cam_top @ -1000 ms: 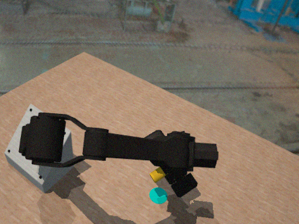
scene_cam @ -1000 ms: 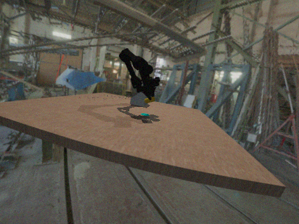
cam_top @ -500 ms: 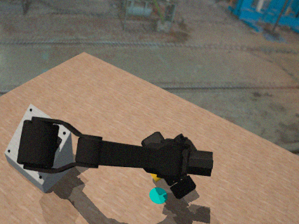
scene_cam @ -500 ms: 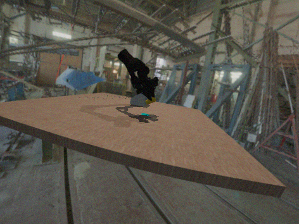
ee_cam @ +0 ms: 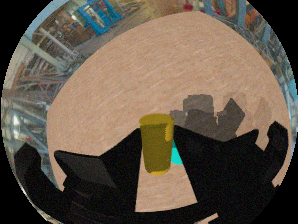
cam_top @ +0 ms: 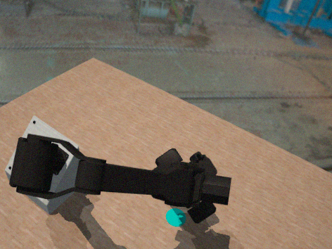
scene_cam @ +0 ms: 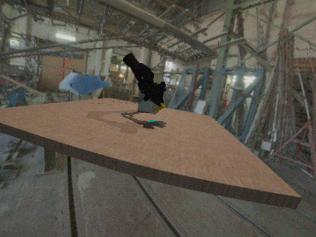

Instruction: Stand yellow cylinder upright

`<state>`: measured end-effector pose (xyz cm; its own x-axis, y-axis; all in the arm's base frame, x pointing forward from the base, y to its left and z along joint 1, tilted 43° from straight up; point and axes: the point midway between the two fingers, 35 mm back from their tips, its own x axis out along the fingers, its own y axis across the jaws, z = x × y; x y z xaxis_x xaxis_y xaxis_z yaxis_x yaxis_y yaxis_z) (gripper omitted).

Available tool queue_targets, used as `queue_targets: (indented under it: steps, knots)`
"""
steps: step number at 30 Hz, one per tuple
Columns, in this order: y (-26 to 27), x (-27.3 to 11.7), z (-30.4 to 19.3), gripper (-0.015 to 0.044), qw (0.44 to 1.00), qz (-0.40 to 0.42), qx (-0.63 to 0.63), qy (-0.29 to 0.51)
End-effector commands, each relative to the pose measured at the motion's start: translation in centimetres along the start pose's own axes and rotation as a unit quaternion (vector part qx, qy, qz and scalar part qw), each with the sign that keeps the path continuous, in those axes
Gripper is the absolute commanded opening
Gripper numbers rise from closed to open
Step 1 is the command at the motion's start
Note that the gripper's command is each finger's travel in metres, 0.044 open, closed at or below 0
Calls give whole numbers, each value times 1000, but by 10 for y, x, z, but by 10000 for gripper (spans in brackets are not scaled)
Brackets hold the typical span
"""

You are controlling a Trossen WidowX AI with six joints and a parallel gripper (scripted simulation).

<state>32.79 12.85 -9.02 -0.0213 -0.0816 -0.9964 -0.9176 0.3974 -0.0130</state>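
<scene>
The yellow tall cylinder is held between the fingers of my gripper, which is shut on it. In the exterior view it looks tilted, beside the arm's base; whether it clears the table there I cannot tell. In the top view the arm hides the cylinder and the fingertips. The cyan circle lies flat on the table with nothing standing in it. In the wrist view it shows just right of the cylinder, partly hidden by the right finger.
The wooden table carries the arm's grey base, at the left in the top view. The arm's dark shadow falls beside and partly over the circle. The table's edges show in every view.
</scene>
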Motion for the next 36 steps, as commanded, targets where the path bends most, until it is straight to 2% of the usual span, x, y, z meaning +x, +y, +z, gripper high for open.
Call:
queue_targets:
  steps: [1, 36]
  knots:
    - [-1, -2, 0, 105, 1000, 1, -2, -17]
    - [-4, -6, -2, 105, 989, 6, -22, -148]
